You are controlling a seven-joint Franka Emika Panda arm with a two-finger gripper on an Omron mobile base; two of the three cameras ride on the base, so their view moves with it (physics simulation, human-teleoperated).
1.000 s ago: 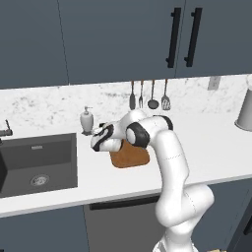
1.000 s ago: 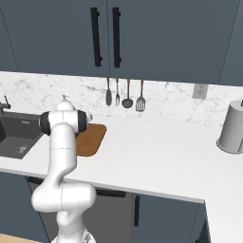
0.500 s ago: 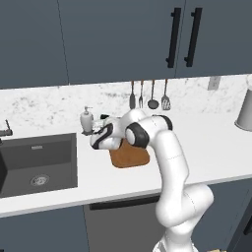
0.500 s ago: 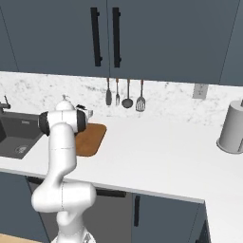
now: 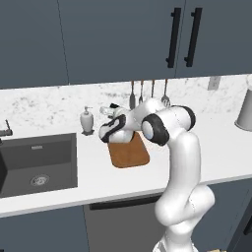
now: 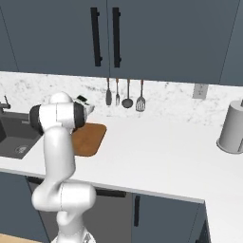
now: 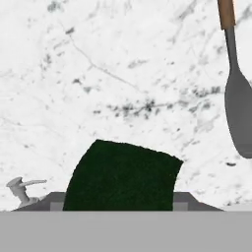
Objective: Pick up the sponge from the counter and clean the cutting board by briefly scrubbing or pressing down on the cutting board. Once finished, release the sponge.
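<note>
Counter [image 5: 206, 147]: white speckled, running under dark cabinets [image 5: 123, 39].
Board [image 5: 129, 152]: lying beside sink [image 5: 37, 165].
Gripper [image 5: 109, 110]: clamping sponge [image 7: 122, 178], hovering above board.

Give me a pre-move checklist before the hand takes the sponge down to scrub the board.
1. Sponge in hand: ok, its dark green face sits right ahead of the hand camera.
2. Grip security: ok, the sponge is clamped between the fingertips.
3. Cutting board flat on the counter: ok.
4. Board surface free: ok on the visible part; the far end is hidden behind the arm.
5. Hand over the board: not ok, it points at the backsplash above the far edge.
6. Soap dispenser clearance: ok, it stands left of the board.
</note>
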